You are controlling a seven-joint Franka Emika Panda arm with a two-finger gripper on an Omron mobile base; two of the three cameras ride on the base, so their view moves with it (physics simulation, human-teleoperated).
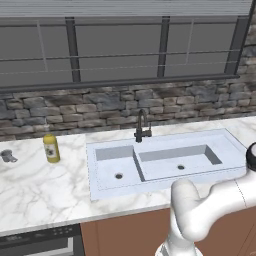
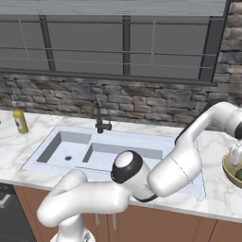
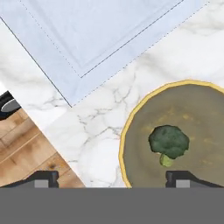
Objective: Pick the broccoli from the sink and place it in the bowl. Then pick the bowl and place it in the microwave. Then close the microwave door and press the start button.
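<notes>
Hand (image 3: pixel 111 178) wide, holding nothing. Broccoli (image 3: pixel 169 142) already inside bowl (image 3: pixel 131 131). Could tip bowl off surface (image 3: pixel 100 127) by grabbing thin rim badly.

No text reads anywhere; the yellow bottle's (image 1: pixel 51 148) label looks too blurred.

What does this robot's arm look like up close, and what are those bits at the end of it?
The glossy white arm is built of thick rounded tube segments, joined by dark black joint caps like the round one at its elbow. It ends in a two-finger gripper with small dark fingers, each showing a lighter grey patch. No cables show.
</notes>
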